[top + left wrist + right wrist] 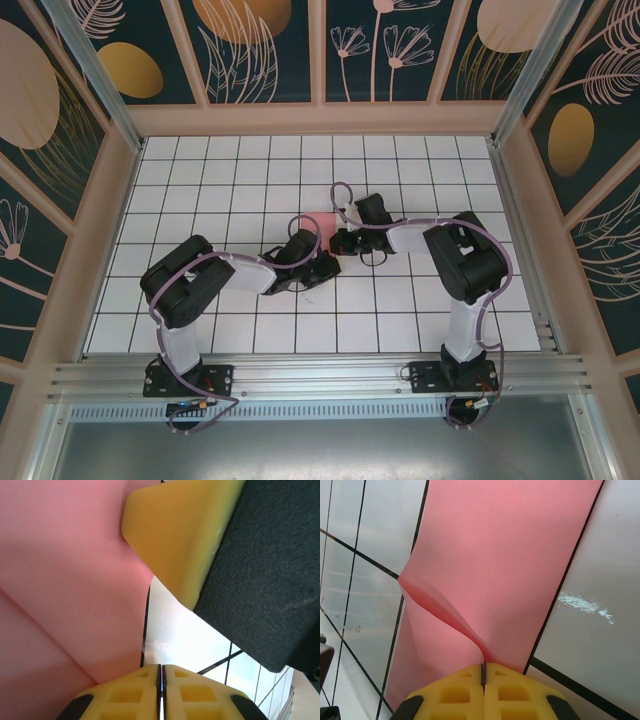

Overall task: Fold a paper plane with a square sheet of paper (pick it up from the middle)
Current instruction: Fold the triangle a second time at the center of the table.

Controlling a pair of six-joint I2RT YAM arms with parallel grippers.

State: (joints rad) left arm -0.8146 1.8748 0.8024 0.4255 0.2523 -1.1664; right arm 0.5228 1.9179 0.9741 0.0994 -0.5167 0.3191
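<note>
The salmon-pink sheet of paper (326,220) lies on the gridded table between the two arms, mostly hidden by them from above. In the right wrist view the paper (505,555) is a long band, and one layer curls up into my right gripper (483,667), which is shut on its near edge. My left gripper (161,669) has its yellow jaws slightly open at the paper's (65,570) right edge, which runs under its left finger. A diagonal crease crosses the paper there. The right gripper's yellow finger (175,535) hangs just above. From above, the left gripper (320,252) and right gripper (337,239) nearly touch.
A white tiled table (200,180) with black grid lines lies inside patterned walls (60,120). An aluminium rail (320,375) carries both arm bases at the near edge. The two arms crowd the table's middle.
</note>
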